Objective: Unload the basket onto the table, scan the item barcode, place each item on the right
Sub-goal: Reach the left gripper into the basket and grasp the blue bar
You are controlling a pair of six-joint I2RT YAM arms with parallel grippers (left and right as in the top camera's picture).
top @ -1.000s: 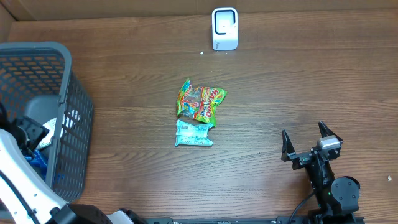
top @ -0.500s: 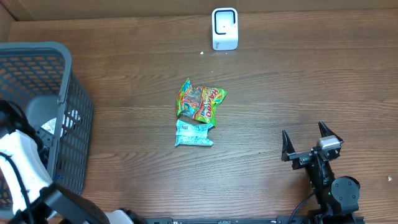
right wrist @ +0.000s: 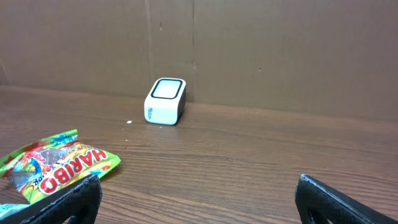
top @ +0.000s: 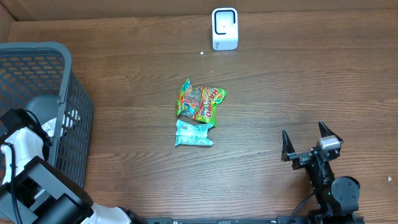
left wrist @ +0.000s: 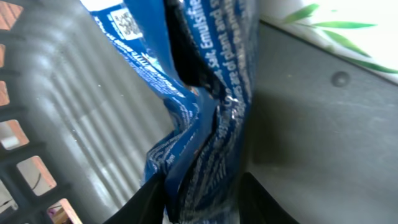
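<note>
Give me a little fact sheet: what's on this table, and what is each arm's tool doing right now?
Table: brown wood
Scanner: white, at the far edge
Basket: grey mesh, on the left side
Loose items: Haribo bag mid-table, teal packet against its near side
Left tool: down in the basket, closed on a blue packet
Right tool: open, empty, near the front right

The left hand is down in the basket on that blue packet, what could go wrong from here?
The left hand grips only the crumpled end of the blue packet, so the slick wrapper might slip on lifting. The mesh basket stands close and could snag it. Creases may make its code hard for the scanner to read.
</note>
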